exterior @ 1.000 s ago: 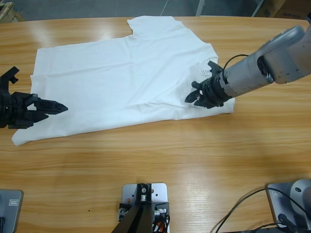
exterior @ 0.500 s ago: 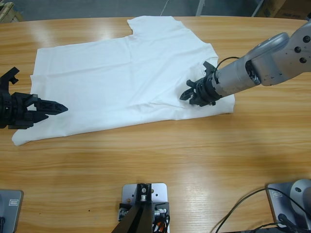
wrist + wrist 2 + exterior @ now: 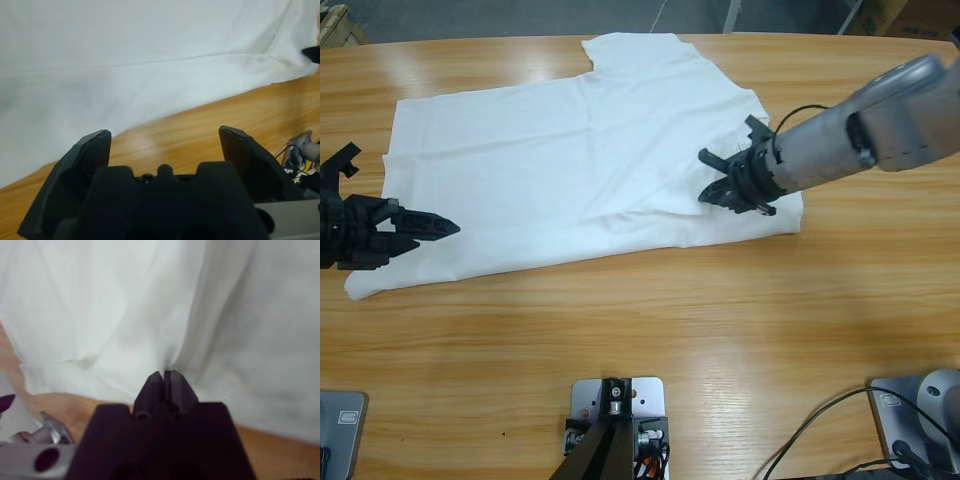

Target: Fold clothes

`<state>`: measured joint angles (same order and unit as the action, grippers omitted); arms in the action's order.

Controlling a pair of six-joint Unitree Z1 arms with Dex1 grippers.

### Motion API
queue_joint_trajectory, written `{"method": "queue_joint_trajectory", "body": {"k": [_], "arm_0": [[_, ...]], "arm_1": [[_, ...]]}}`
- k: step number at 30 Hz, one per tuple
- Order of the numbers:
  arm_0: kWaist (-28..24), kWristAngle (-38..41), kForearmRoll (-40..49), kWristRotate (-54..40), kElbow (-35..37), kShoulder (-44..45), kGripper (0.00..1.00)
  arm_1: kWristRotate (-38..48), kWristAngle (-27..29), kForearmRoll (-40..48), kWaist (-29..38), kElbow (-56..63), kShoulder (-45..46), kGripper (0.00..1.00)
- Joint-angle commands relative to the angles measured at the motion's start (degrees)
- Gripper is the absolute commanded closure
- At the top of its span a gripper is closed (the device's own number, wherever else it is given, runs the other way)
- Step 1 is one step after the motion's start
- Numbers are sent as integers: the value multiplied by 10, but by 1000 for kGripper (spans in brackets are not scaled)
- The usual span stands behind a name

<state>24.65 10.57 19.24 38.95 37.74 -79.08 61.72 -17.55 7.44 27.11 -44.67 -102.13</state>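
The clothes are one white T-shirt (image 3: 570,150) spread flat across the far half of the wooden table (image 3: 720,330), one sleeve pointing to the far edge. My right gripper (image 3: 712,180) is over the shirt's right part. In the right wrist view its jaws (image 3: 165,376) are shut on a pinched ridge of the T-shirt's cloth (image 3: 100,305), which puckers toward the tips. My left gripper (image 3: 425,222) lies low at the shirt's left near corner. Its jaws stand wide open (image 3: 165,140), with the shirt's hem (image 3: 150,50) just ahead and nothing between them.
Bare wood runs along the near half of the table. Black cables (image 3: 820,430) trail at the near right corner. Cardboard boxes (image 3: 910,15) stand beyond the far right edge.
My right gripper has shifted a little toward the shirt's middle and turned, drawing a crease in the cloth with it. The left gripper has barely moved.
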Motion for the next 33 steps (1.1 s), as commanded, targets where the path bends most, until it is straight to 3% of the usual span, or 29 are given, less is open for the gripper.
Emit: {"method": "queue_joint_trajectory", "body": {"k": [1,8,11,12,13,14,15,16,22,24,27,29,33], "arm_0": [[6,9,-2,8,-21,-11,174],[8,9,-2,8,-24,-9,174],[8,9,-2,7,-24,-12,174],[8,9,-2,7,-24,-12,174],[8,9,-2,7,-24,-12,174],[8,9,-2,7,-24,-12,174],[8,9,-2,7,-24,-12,174],[8,9,-2,7,-25,-12,174],[10,11,-10,7,-27,-26,174],[10,11,-10,7,-28,-25,174],[12,11,-10,7,-32,-24,174],[14,11,-10,7,-33,-22,174],[18,12,-10,7,-28,-20,174]], "arm_1": [[88,3,-48,85,10,55,1000],[114,13,-21,110,-9,-12,1000],[114,-2,53,110,-8,-61,994],[112,-11,75,110,-10,-75,702],[107,-12,74,110,-15,-79,343],[98,-8,59,110,-21,-74,150],[78,8,22,109,-30,-56,41],[58,30,-15,109,-43,-35,9],[-90,102,-238,105,-163,80,1],[-153,110,-274,87,-168,112,57],[-268,64,-285,22,-143,121,237],[-326,11,-283,-40,-127,105,281],[-392,-27,-274,-121,-119,50,313]]}}
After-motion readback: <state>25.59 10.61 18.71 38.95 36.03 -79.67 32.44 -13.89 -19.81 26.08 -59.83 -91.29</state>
